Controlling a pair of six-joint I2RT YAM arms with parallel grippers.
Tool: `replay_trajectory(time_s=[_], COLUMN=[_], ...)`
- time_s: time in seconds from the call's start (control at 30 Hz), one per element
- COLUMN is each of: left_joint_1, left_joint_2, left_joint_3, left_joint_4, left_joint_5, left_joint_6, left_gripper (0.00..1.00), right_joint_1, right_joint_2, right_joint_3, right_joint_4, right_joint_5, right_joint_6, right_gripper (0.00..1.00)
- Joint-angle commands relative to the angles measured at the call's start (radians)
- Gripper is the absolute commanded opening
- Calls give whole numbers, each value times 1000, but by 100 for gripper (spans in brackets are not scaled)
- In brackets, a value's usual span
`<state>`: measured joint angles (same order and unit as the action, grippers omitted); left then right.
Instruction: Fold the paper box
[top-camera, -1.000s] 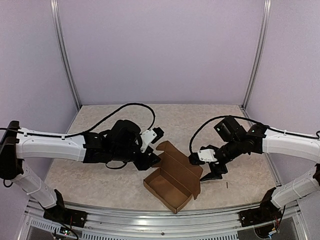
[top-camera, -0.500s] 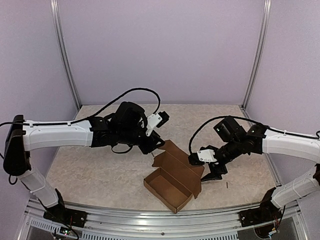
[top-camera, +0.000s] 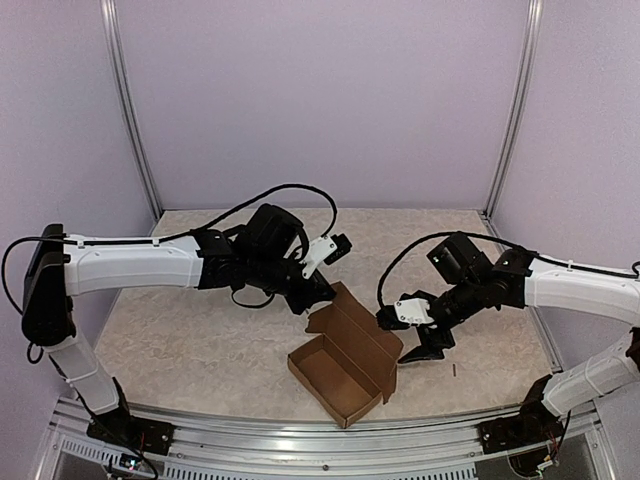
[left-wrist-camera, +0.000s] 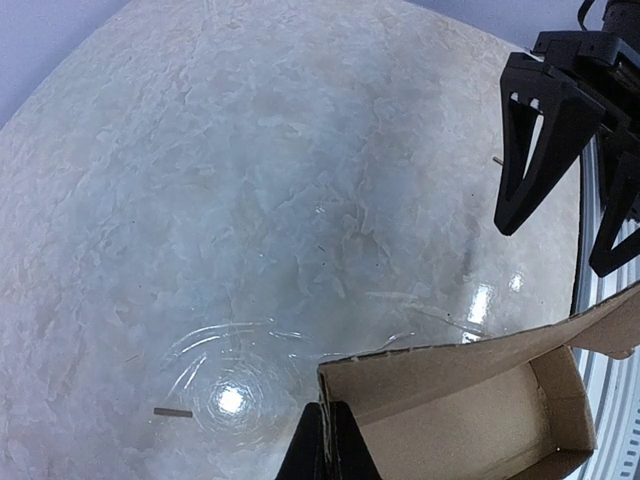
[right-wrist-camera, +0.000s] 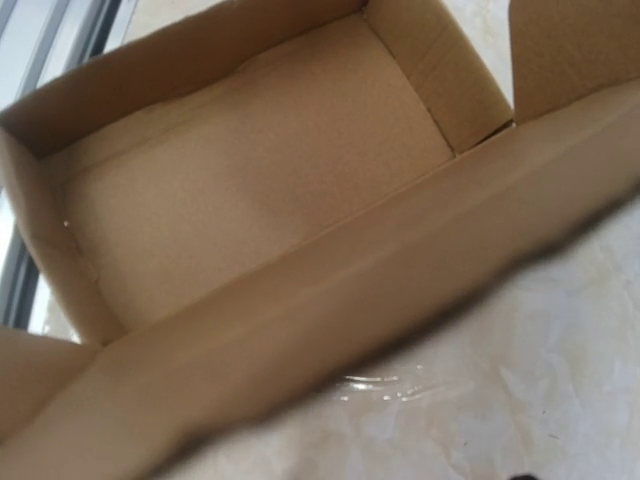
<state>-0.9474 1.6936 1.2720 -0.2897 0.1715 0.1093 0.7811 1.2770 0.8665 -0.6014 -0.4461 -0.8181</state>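
The left gripper, its jaws pressed together, pinches the upper-left edge of the plain brown cardboard box. The box sits open-topped at lower centre on the beige marbled table. The right gripper hangs wide apart just right of the box, holding nothing. A second ago the left gripper stood open further left; the right one is unchanged.

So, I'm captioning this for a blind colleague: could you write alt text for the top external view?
A half-folded brown paper box, tray open and lid flap raised, sits on a pale table. The closed left hand is at the box's far corner; the open right hand is just right of it.
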Motion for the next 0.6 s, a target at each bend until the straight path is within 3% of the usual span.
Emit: replay_trajectory(time_s=[0.0, 0.3, 0.57], left_joint_1=[8, 24, 39], left_joint_2=[-8, -4, 45], left_joint_3=[18, 21, 14], left_joint_4=[-40, 59, 262], left_joint_5=[0, -17, -78], left_joint_6=[2, 9, 75], left_gripper=[0, 0, 0], right_joint_1=[11, -4, -127], right_joint_2=[3, 17, 26], right_joint_3=[17, 41, 98], right_joint_4=[-17, 1, -16], right_joint_5=[14, 63, 29], right_joint_6=[11, 49, 10], right_gripper=[80, 80, 80])
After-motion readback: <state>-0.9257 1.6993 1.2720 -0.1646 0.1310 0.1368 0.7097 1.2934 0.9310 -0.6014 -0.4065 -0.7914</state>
